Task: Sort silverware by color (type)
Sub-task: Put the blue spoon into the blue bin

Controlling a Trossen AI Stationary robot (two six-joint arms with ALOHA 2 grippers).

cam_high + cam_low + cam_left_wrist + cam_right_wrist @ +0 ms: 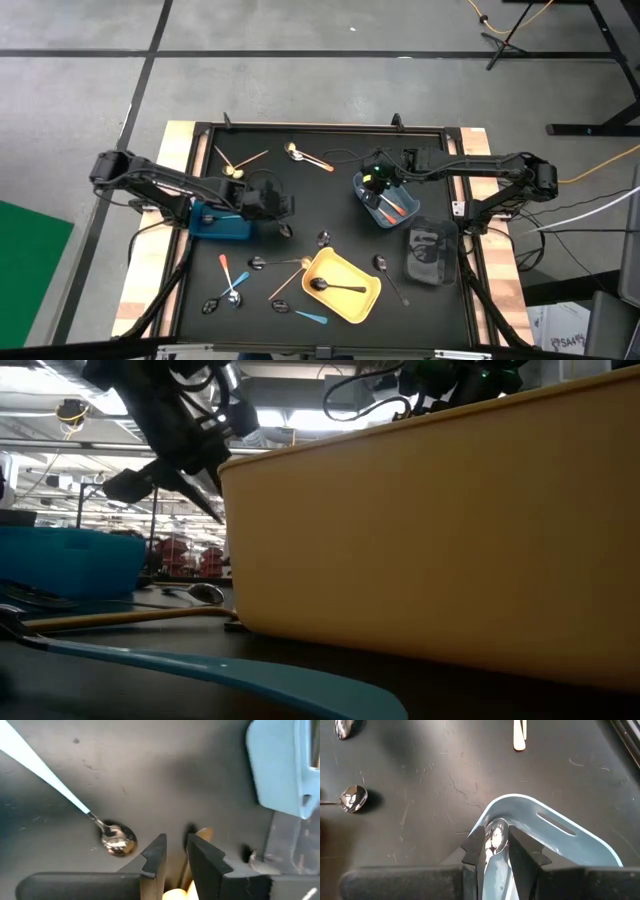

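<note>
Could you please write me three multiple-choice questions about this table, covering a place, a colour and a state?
1. Where does the all-black spoon lie?
A) in the yellow bin
B) in the dark bin
C) on the floor

2. What colour is the bin under the right gripper?
A) red
B) light blue
C) green

3. How is the right gripper?
A) wide open, empty
B) shut on a bin's rim
C) slightly open above a spoon

Answers:
1 A: the black spoon rests inside the yellow bin.
2 B: the light-blue bin sits below the fingers.
3 C: the right gripper is slightly open above a silver spoon.
</note>
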